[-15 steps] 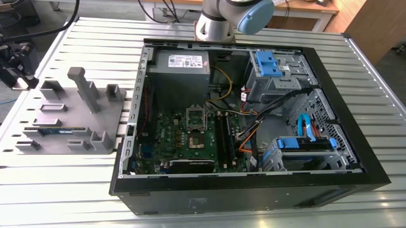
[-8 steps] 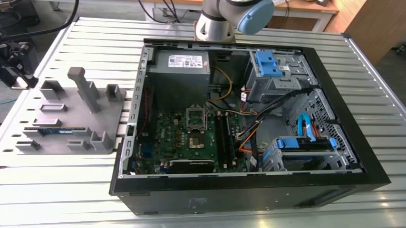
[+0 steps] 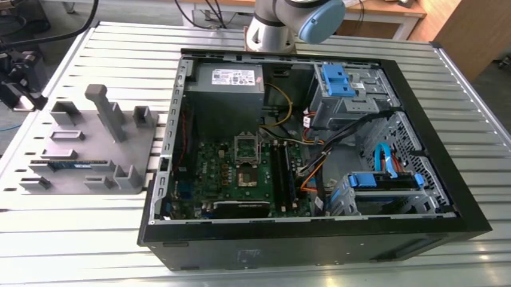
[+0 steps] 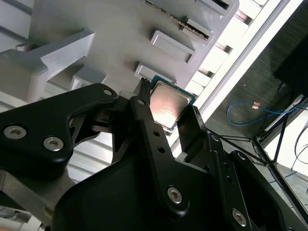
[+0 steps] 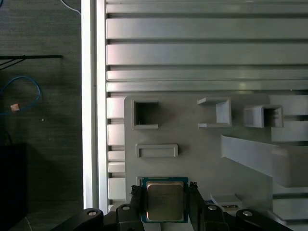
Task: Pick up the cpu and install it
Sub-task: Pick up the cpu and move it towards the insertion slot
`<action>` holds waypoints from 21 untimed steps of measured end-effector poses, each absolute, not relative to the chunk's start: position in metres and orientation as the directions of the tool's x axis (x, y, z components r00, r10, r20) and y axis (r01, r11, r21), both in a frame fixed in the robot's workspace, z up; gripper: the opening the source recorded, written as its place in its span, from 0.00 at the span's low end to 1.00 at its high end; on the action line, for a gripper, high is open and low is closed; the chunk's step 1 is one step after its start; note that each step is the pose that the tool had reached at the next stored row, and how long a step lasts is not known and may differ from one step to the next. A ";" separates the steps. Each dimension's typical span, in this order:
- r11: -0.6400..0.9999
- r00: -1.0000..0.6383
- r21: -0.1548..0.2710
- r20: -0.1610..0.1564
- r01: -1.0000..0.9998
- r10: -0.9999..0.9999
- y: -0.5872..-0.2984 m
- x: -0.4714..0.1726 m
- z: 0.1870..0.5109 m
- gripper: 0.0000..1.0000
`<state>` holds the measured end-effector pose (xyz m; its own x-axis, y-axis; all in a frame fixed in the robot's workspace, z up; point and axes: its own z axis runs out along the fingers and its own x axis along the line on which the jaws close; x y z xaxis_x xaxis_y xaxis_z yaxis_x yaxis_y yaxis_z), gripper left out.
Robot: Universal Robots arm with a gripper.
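The cpu is a small square chip with a shiny metal top and a green rim. It sits between my two black fingers, which press on its opposite edges. My gripper is shut on it above the grey parts fixture. The second wrist view shows the same grip, the cpu clamped in the gripper near the fixture's edge. In the exterior view, the arm's black tool end hangs at the far left, beside the fixture. The open computer case holds the motherboard socket.
A memory stick lies in a slot of the fixture. A tall grey post rises from the fixture. The slatted metal table ends close to the fixture's left side. Cables and blue drive brackets crowd the case's right half.
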<state>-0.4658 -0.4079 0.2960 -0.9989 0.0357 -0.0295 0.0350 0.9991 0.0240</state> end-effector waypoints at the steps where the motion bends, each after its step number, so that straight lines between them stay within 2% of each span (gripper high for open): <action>1: 0.999 -0.999 0.024 -0.030 0.035 0.036 -0.408 -0.466 0.296 0.47; 21: 0.999 -0.999 0.024 -0.030 0.035 0.036 -0.408 -0.466 0.303 0.47</action>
<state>-0.4658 -0.4079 0.3030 -0.9989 0.0357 -0.0296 0.0350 0.9991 0.0240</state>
